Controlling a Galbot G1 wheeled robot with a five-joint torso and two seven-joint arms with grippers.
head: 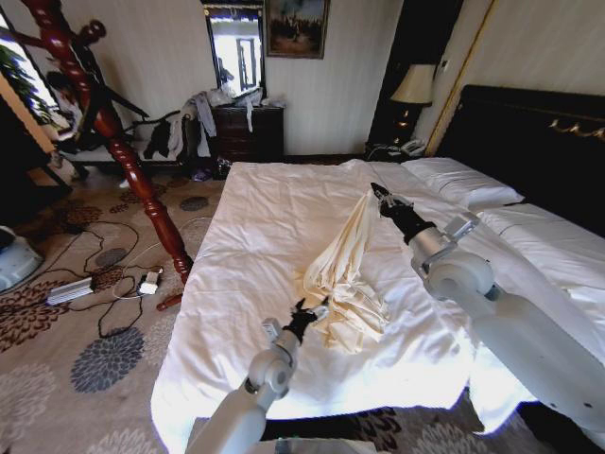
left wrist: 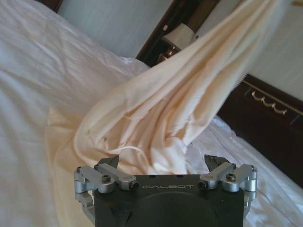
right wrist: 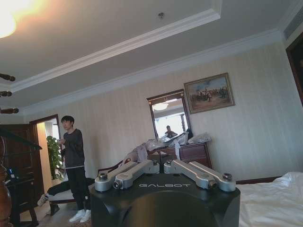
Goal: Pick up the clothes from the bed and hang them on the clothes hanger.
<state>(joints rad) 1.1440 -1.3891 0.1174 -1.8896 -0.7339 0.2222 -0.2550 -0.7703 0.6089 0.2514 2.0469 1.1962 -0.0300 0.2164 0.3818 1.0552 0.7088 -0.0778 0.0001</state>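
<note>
The right gripper (head: pixel 377 192) has its fingers pressed together on the top of the clothes (head: pixel 350 274), a pale cream-yellow garment, holding that end lifted above the middle of the bed (head: pixel 255 227); in the right wrist view the same gripper (right wrist: pixel 163 165) shows its two finger linkages drawn in until they meet at the centre. From that pinched point the fabric hangs down in long narrow folds toward the near side of the bed, widening into a crumpled heap that rests on the white duvet. The left gripper (head: pixel 312 307) sits at the near edge of that heap, its fingers spread apart with nothing between them; in the left wrist view its (left wrist: pixel 163 163) dark fingertips (left wrist: pixel 112 161) stand on either side of the lower folds of the clothes (left wrist: pixel 156 118), which rise away toward the far right. The bed has white pillows (head: pixel 463 180) at its far right against a tall black headboard (head: pixel 539 142) with gold trim. To the left of the bed stands a reddish-brown turned wooden coat stand (head: pixel 123 151) on a patterned carpet (head: pixel 85 359), with cables lying near its foot. Against the far wall are a dark dresser (head: pixel 248 132) draped with a heap of grey clothing, a mirror (head: pixel 236 47) and a framed painting (head: pixel 297 26)
</note>
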